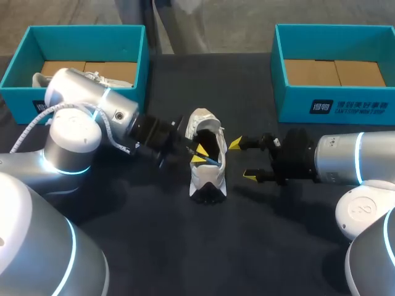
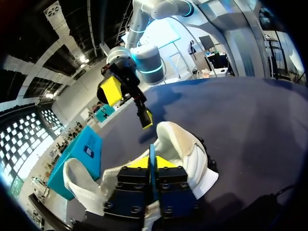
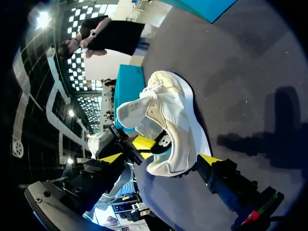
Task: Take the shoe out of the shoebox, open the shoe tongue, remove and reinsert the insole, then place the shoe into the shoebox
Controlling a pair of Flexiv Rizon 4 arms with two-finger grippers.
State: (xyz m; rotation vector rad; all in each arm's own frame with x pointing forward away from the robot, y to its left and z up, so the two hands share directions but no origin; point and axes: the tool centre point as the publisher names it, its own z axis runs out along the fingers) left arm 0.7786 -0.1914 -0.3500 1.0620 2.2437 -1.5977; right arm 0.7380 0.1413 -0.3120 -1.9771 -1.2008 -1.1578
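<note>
**Insole Nipped at the Shoe's Mouth, Second Gripper Waiting Wide**

The white sneaker (image 1: 211, 177) lay out on the dark table (image 1: 185, 246), between the two teal shoeboxes and well clear of both. That made sense to me, since the insole work needs room a box would not give.

The left gripper (image 1: 199, 154) reached into the shoe's opening from the side. In its own wrist view its two fingers were pressed together on a thin blue edge, which I took to be the insole (image 2: 152, 154), nipped at its rim. Gripping the rim looked like the sensible choice: a flat liner offers little else to catch, and it slides lengthways along the shoe.

The right gripper (image 1: 242, 161) sat just beside the sneaker on the opposite side. Its yellow-tipped fingers were spread and touching nothing that I could see. I judged it was placed there to steady the shoe, which might otherwise drag along the cloth with the insole.

The left shoebox (image 1: 86, 31) held another white shoe (image 1: 38, 79). The right shoebox (image 1: 296, 105) showed only its cardboard floor.
</note>
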